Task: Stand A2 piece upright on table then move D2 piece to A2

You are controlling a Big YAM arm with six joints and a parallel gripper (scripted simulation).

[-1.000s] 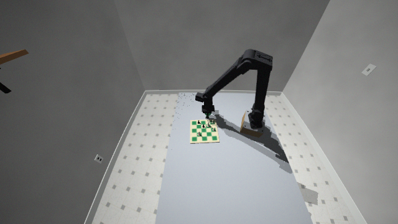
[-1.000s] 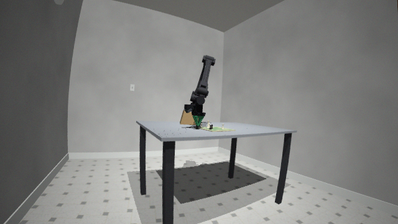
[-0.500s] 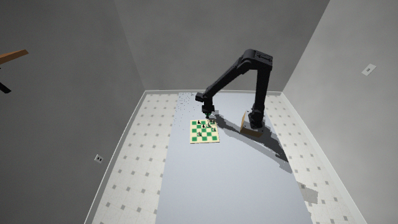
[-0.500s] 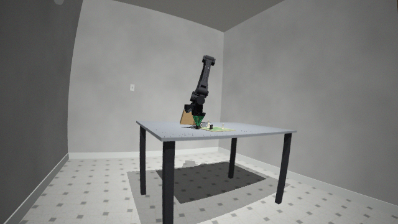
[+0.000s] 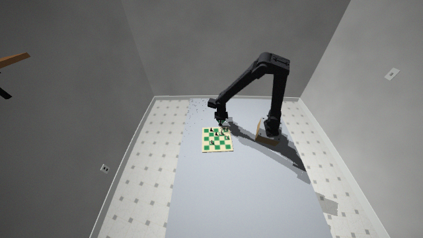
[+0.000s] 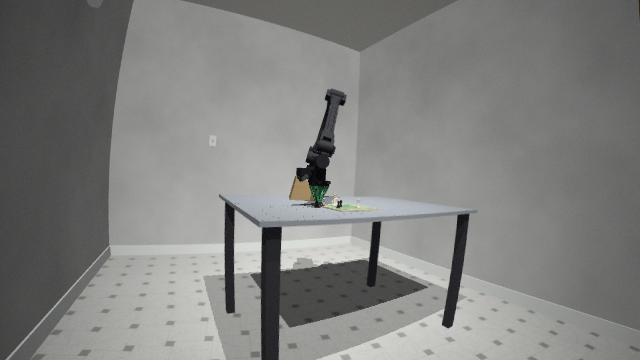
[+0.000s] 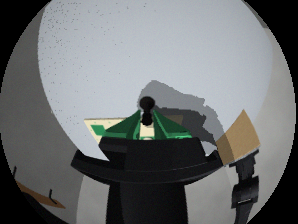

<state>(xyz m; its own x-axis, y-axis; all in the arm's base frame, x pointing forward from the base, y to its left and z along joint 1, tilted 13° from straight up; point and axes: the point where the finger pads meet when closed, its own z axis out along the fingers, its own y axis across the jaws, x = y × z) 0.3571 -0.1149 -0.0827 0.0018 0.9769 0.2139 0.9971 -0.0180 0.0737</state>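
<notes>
My gripper (image 5: 220,123) (image 6: 318,202) (image 7: 147,113) points down just off the far edge of the board (image 5: 203,144) (image 6: 371,209) (image 7: 92,122). Its green fingers are slightly open around a black piece (image 7: 146,104), which looks upright at table level between the fingertips. On the board, a black piece (image 5: 211,129) stands in the far row and another black piece (image 5: 216,133) stands nearer. Light pieces (image 5: 222,132) (image 6: 335,199) are close by to the right. The edge letters and digits are too small to read, so I cannot tell which piece is on D2.
Another light piece (image 5: 227,137) stands near the board's right edge, and one piece (image 5: 211,142) stands toward the near left. The arm's base sits on a wooden block (image 5: 266,140) (image 6: 300,191) (image 7: 241,140) to the right of the board.
</notes>
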